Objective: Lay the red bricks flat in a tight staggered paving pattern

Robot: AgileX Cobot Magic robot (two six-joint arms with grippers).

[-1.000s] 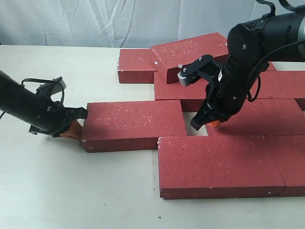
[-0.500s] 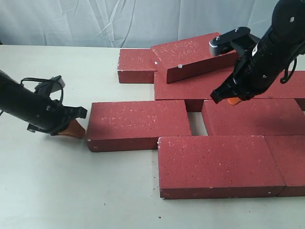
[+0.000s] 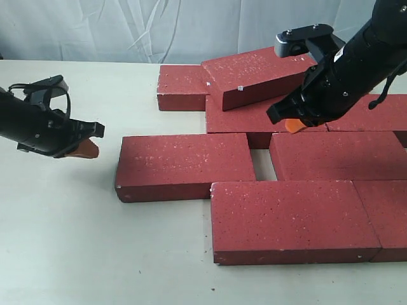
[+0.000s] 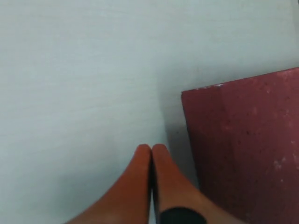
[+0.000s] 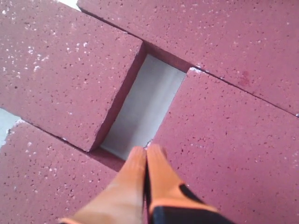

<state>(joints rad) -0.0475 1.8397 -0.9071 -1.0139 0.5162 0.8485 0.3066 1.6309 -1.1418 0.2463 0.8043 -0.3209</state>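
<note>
Noted left gripper [image 3: 84, 148] with orange fingertips [image 4: 140, 165] pressed together, holding nothing — moving at 9 o'clock of the leftmost brick [image 3: 184, 166], apart from it. Noted right gripper [image 3: 292, 125] likewise pinched shut and empty, over the back rows at 1 o'clock of the open gap [image 5: 142, 105]. Counted the red bricks [image 3: 292, 219] flat in staggered rows on the table [image 3: 76, 241], toward 3 o'clock — save one tilted brick [image 3: 254, 75] propped at 12 o'clock.

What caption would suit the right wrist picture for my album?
The right gripper, shut, points toward the gap left between two flat red bricks.
</note>
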